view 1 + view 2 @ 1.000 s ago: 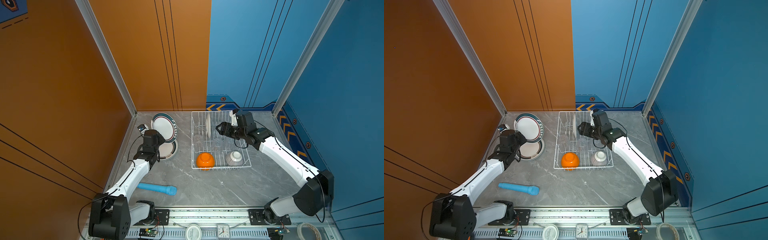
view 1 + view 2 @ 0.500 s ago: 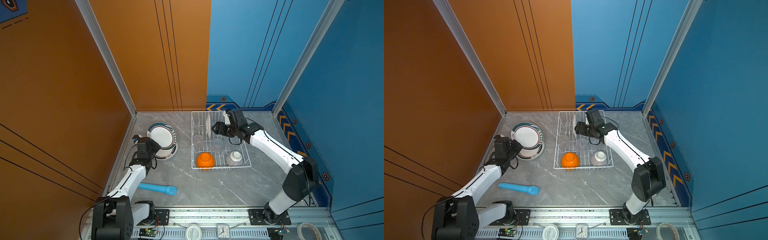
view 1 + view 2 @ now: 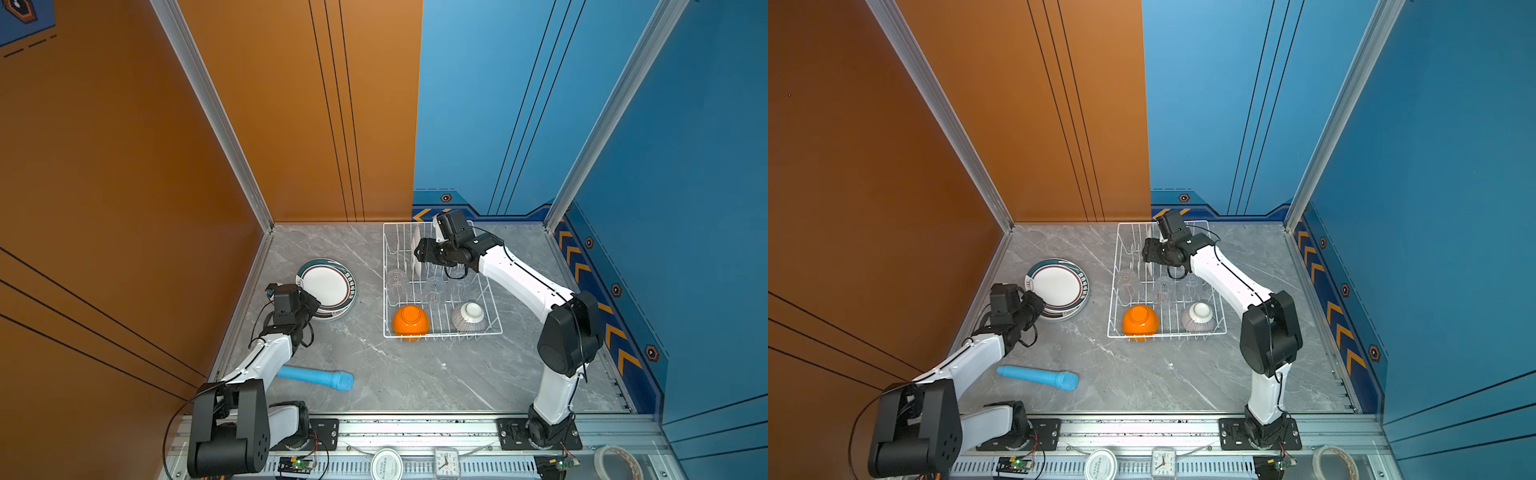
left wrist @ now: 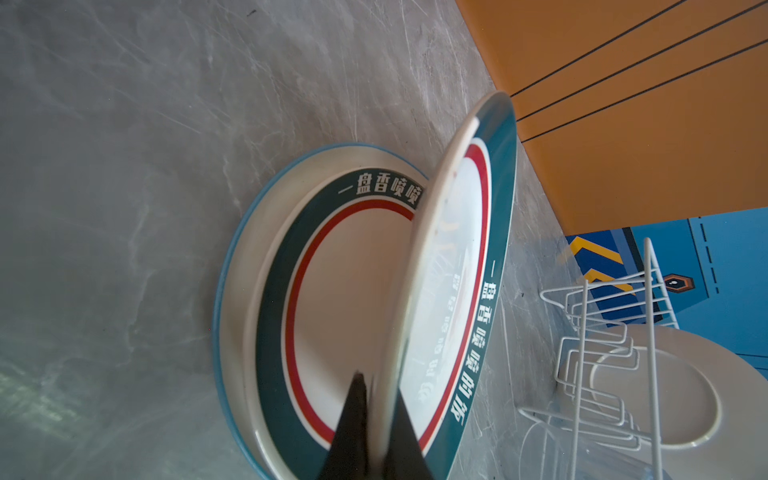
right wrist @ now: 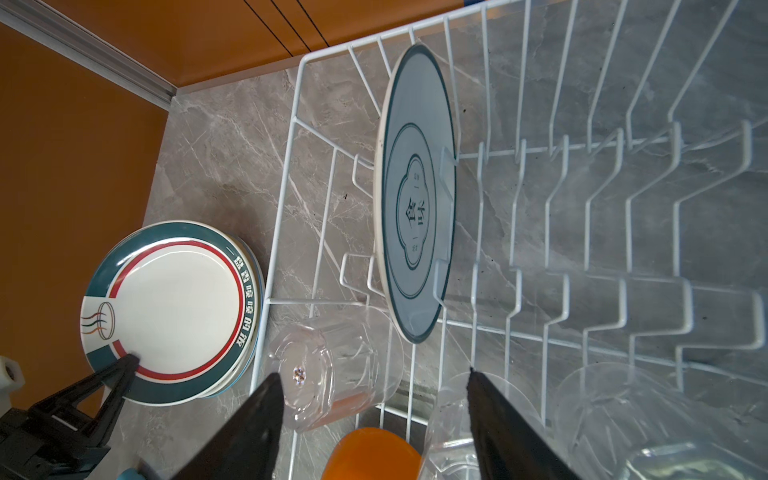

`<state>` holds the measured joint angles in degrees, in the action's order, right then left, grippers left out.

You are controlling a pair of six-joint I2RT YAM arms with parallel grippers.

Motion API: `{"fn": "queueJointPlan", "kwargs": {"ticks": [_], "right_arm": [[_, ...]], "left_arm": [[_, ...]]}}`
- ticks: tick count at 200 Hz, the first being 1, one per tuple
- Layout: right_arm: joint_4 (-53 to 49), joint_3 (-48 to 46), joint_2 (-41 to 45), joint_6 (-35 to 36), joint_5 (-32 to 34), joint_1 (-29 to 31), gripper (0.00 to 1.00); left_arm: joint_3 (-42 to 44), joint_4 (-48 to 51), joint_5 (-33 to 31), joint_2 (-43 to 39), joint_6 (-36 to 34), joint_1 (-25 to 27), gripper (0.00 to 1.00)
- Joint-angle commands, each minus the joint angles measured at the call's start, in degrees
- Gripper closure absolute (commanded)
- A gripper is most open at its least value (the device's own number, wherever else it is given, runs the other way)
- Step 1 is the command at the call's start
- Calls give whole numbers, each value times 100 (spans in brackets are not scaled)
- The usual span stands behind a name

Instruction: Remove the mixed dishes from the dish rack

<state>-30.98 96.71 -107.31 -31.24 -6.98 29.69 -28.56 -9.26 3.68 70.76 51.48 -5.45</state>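
1. In the jaws of your left gripper (image 4: 379, 399): they're clamped hard on the rim of the held plate (image 4: 457, 257), the one with the teal and red rings, and it hangs at a tilt.
2. Right under that grip is the plate stack (image 4: 332, 299), lying flat on the grey table (image 3: 415, 374). The held plate leans over it, and honestly I can't tell if its far edge touches the stack.
3. Well out past the left jaws you've got the dish rack (image 3: 444, 333), standing apart from the stack.
4. Your right gripper (image 5: 372, 374) hangs over the rack, jaws spread wide with nothing gripped.
5. Closest to those tips are the clear glasses. The corner tumbler (image 5: 332, 365) is by one tip, the middle tumbler (image 5: 449, 419) is by the other, and the third tumbler (image 5: 623, 415) is further off to that side.
6. Farther ahead, lined up with the gap, the upright plate (image 5: 415, 187) stands on edge between the prongs, not yet between the fingers.
7. Behind the right jaws, at the rack's end nearest the arm bases, the orange bowl (image 3: 410, 322) and the grey-striped bowl (image 3: 468, 316) both sit upside down.
8. Farthest from the right jaws, the light-blue cylinder (image 3: 316, 377) lies on the table.
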Motion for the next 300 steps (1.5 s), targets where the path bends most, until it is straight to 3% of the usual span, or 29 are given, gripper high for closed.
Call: {"fn": "queueJointPlan", "kwargs": {"ticks": [1, 15, 34, 63, 100, 149, 152, 164, 200, 262, 300], "right_arm": [[-319, 273, -141, 136, 296, 45, 29], [-415, 398, -220, 164, 367, 71, 29], [-593, 580, -351, 232, 538, 120, 29], [-725, 844, -484, 252, 680, 164, 29], [-829, 1044, -641, 244, 730, 251, 29], [-936, 1249, -839, 270, 893, 309, 30], [-936, 1261, -848, 268, 911, 309, 30], [-966, 1314, -911, 276, 1010, 309, 31], [-1069, 1534, -1117, 288, 1204, 318, 35], [-1059, 1951, -1682, 227, 1445, 282, 50], [-1068, 2185, -1906, 207, 1463, 252, 67]], "left_arm": [[25, -13, 298, 249, 2, -121, 100], [63, -79, 417, 385, 43, -172, 100], [134, -227, 559, 502, 74, -214, 88], [184, -231, 603, 461, 28, -224, 50], [299, -225, 573, 202, -35, -215, 31], [360, 125, 424, -320, -90, -202, 15], [343, 167, 423, -352, -94, -195, 9], [297, 331, 388, -474, -116, -160, 0], [121, 781, 224, -813, -243, 87, 2], [-101, 1386, -494, -1427, -765, 764, 2], [-185, 1374, -796, -1711, -1021, 1146, 2]]}}
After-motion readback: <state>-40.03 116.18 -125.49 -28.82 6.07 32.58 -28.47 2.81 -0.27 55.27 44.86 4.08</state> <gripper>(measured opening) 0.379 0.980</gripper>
